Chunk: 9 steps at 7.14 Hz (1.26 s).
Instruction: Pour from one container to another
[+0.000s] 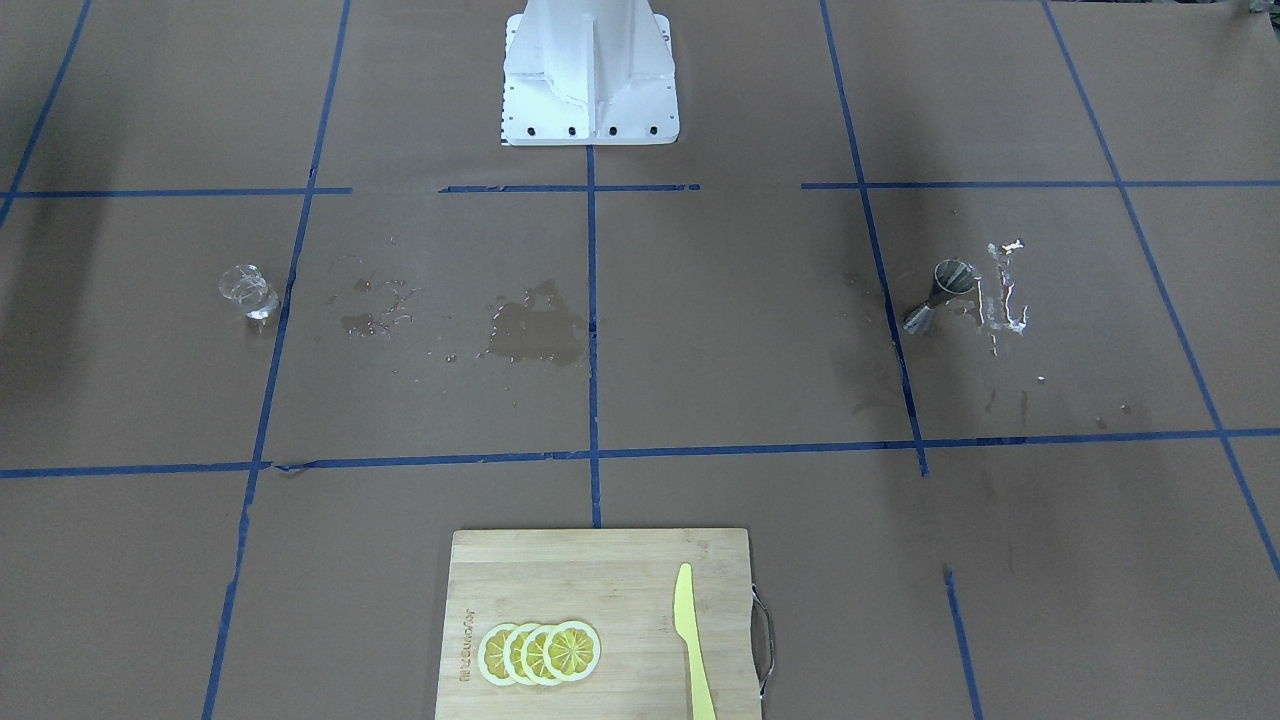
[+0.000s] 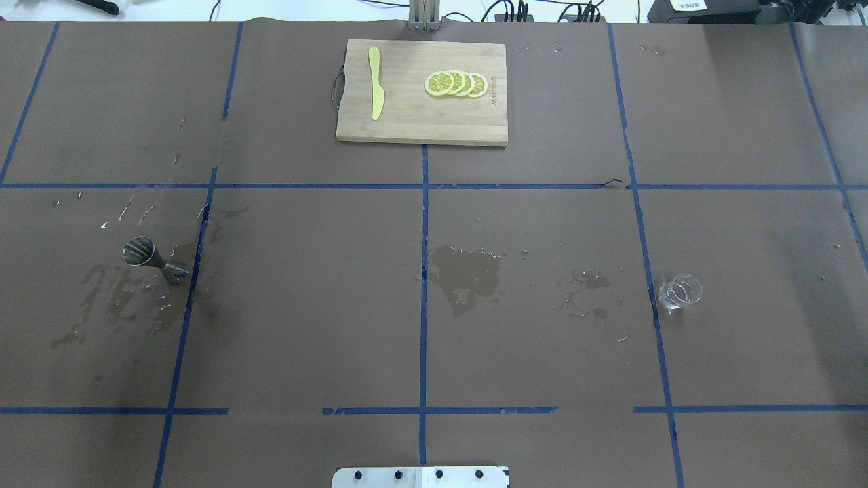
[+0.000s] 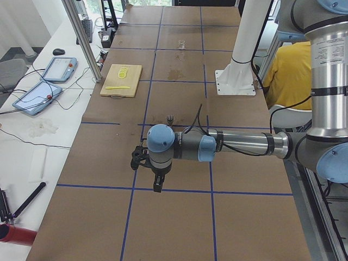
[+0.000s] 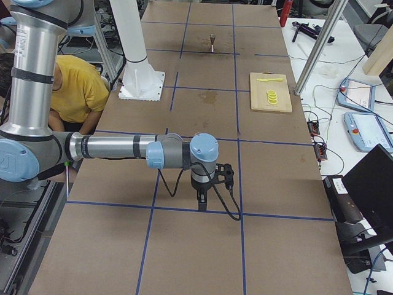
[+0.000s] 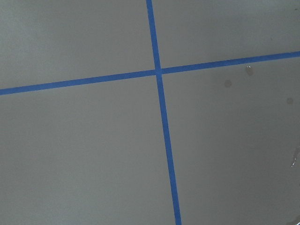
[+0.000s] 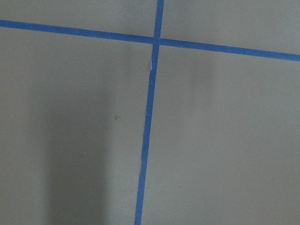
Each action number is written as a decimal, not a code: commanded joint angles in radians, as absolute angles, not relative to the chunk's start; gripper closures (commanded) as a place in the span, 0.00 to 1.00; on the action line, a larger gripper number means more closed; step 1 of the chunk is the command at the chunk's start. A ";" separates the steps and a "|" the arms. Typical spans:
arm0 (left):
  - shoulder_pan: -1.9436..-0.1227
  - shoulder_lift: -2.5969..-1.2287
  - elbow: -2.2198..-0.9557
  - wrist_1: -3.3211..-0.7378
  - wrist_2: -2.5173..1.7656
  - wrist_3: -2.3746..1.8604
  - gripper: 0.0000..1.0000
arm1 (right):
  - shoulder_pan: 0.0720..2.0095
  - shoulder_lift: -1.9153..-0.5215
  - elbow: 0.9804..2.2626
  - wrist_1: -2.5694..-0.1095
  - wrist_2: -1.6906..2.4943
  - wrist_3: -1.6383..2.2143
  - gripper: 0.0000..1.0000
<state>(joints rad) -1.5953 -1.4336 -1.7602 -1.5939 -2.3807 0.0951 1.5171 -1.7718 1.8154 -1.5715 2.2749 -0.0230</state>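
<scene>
The clear measuring cup (image 1: pixel 248 292) stands upright on the brown paper on the robot's right side, also seen as the cup (image 2: pixel 678 291) from overhead. The steel hourglass jigger (image 1: pixel 938 295) stands far from it on the robot's left side, the same jigger (image 2: pixel 150 259) from overhead. Neither gripper is near them. The left gripper (image 3: pixel 157 184) hangs well above the table's left end, and the right gripper (image 4: pixel 201 201) over the right end. Both show only in the side views, so I cannot tell whether they are open or shut. The wrist views show only paper and blue tape.
A wooden cutting board (image 2: pixel 407 115) with lemon slices (image 2: pixel 456 83) and a yellow knife (image 2: pixel 376 91) lies at the far middle edge. Wet patches (image 2: pixel 468 274) mark the paper between cup and jigger. A person in a yellow shirt (image 4: pixel 77 89) sits behind the robot's base (image 1: pixel 590 75).
</scene>
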 commanded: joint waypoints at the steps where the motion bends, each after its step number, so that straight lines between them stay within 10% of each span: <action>1: -1.595 -1.439 -1.761 -1.594 -2.379 0.098 0.00 | 1.516 -1.772 1.818 -1.572 2.276 -0.023 0.00; 9: -1.595 -1.465 -1.734 -1.985 -2.361 0.094 0.00 | 1.528 -1.717 1.936 -1.571 2.414 -0.006 0.00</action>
<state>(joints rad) -1.5948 -1.4584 -1.7592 -1.8457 -2.3597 0.0892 1.5196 -1.7371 1.9214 -1.5710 2.4115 -0.0083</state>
